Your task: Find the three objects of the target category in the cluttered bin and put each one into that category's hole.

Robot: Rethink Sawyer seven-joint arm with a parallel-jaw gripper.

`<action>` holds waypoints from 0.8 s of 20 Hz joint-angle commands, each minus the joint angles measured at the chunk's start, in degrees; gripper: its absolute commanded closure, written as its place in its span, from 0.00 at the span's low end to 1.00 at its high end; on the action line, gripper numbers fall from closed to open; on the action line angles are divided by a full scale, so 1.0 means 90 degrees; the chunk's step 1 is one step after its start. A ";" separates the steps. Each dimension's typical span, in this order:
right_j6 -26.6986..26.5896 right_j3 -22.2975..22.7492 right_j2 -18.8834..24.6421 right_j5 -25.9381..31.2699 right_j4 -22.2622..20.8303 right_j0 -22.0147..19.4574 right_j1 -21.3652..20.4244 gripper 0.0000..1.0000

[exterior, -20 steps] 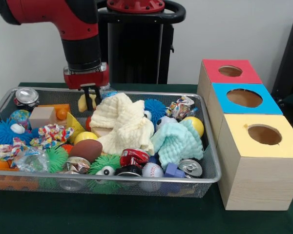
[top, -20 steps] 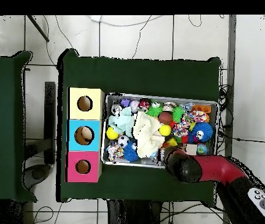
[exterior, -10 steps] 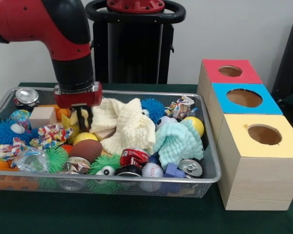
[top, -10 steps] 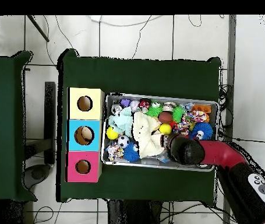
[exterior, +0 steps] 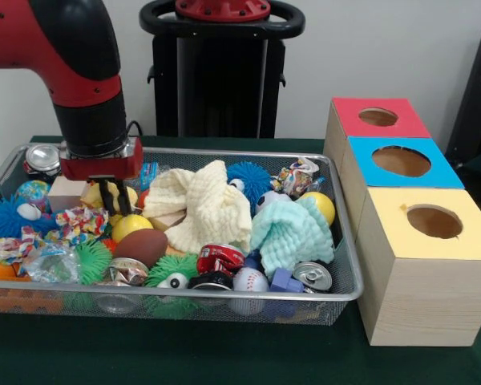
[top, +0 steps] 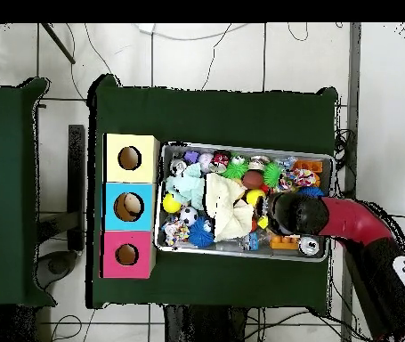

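- Front view: gripper [exterior: 111,198] sits low in the bin [exterior: 349,290], seemingly clamped on a yellow toy [exterior: 96,195]; contact unconfirmed.
- Risk: neighbouring cream cloth [exterior: 204,204] could snag during lift.

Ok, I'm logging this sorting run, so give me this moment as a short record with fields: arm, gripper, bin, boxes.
arm: red and black arm reaches down into the bin's left part in the front view
gripper: gripper low among the toys by a yellow ball; open or shut cannot be told
bin: wire mesh bin packed with clutter, with a cream cloth and a mint cloth on top
boxes: red box, blue box and yellow box in a row beside the bin, one round hole in each top
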 commanded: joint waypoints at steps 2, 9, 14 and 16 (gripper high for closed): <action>-0.0534 -0.0996 0.0362 0.1197 0.0391 0.0343 -0.0406 1.00; -0.0213 -0.0926 0.0258 0.1581 0.0684 0.0586 -0.0804 1.00; 0.0079 -0.0838 0.0096 0.1700 0.0881 0.0806 -0.1018 1.00; 0.0226 -0.0786 0.0023 0.1701 0.0955 0.0912 -0.1077 1.00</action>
